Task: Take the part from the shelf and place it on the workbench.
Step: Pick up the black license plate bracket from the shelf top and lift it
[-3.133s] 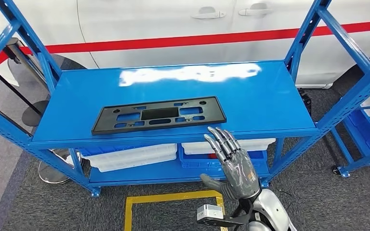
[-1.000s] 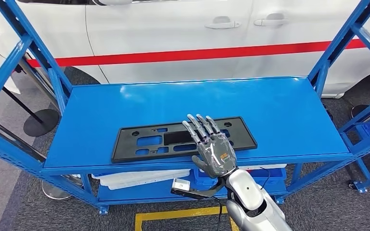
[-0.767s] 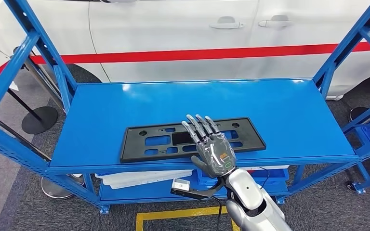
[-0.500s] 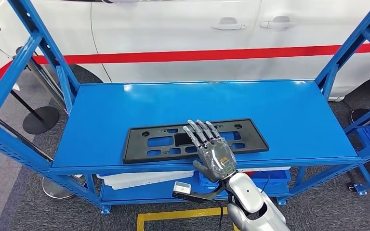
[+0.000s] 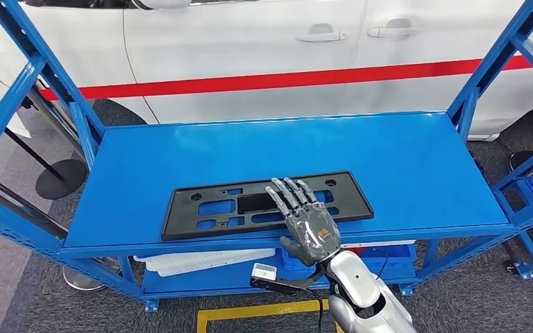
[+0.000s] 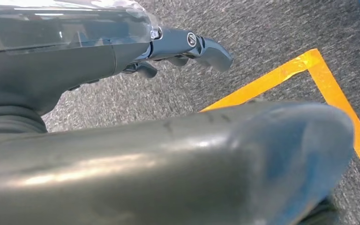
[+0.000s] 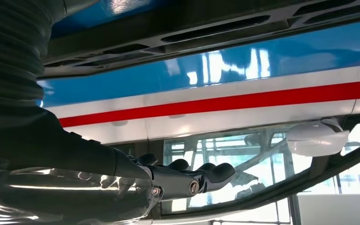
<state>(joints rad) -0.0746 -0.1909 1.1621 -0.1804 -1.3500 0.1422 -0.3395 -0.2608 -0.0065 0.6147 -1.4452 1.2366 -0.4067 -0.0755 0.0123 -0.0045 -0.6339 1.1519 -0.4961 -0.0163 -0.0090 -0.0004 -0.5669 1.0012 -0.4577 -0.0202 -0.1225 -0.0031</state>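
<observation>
Filling mid-frame, a blue shelf [image 5: 402, 159] carries a flat black part [image 5: 215, 208] (white car [image 5: 250, 41] behind). The right robot hand [image 5: 305, 220], fingers spread apart, overlaps the part's lower right; grey carpet [image 5: 458, 291] below.

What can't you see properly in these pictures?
- Head view: whether the right hand touches the black plastic panel; the hand covers that spot.
- Head view: the white trays on the lower level, hidden by the blue shelf.
- Left wrist view: left hand fingers, blocked by its cover.
</observation>
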